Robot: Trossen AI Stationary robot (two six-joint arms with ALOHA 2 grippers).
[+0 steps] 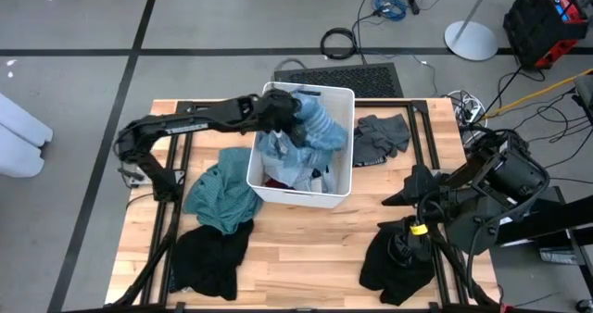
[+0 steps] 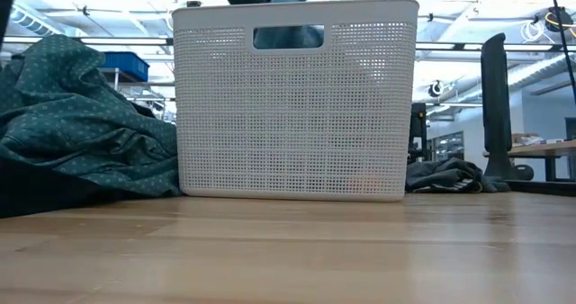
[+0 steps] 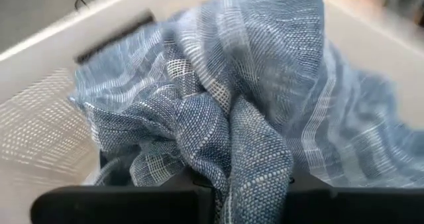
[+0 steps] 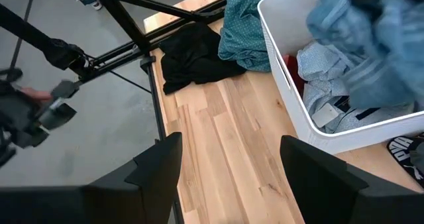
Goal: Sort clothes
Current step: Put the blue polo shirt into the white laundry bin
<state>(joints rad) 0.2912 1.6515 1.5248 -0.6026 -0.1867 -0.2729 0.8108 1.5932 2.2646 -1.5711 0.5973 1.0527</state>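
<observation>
A white perforated bin (image 1: pixel 345 98) stands mid-table with light blue and white clothes (image 1: pixel 278 160) inside. My left gripper (image 1: pixel 278 114) is over the bin's far left corner, shut on a blue-white striped garment (image 1: pixel 321 128). A teal garment (image 1: pixel 222 197) lies against the bin's left wall, with a black one (image 1: pixel 208 257) nearer the front edge. A dark grey garment (image 1: pixel 380 137) lies right of the bin, and another black one (image 1: pixel 394 257) is at the near right. My right gripper (image 4: pixel 232 177) hangs open above the table's right side with nothing between its fingers. My left gripper pinches a bunched fold of the striped garment (image 3: pixel 255 177) between its two fingers, several layers thick. The fingers come from the table's left, slanting down. The cloth spreads slack beyond the fingers over the bin's far part; whether it hangs clear of the clothes below, I cannot tell.
Bare wood (image 1: pixel 315 248) lies in front of the bin, between the two black garments. Black frame rails (image 1: pixel 176 156) run along the table's left and right sides. Beyond the far edge are a floor mat (image 1: pixel 347 77) and cables.
</observation>
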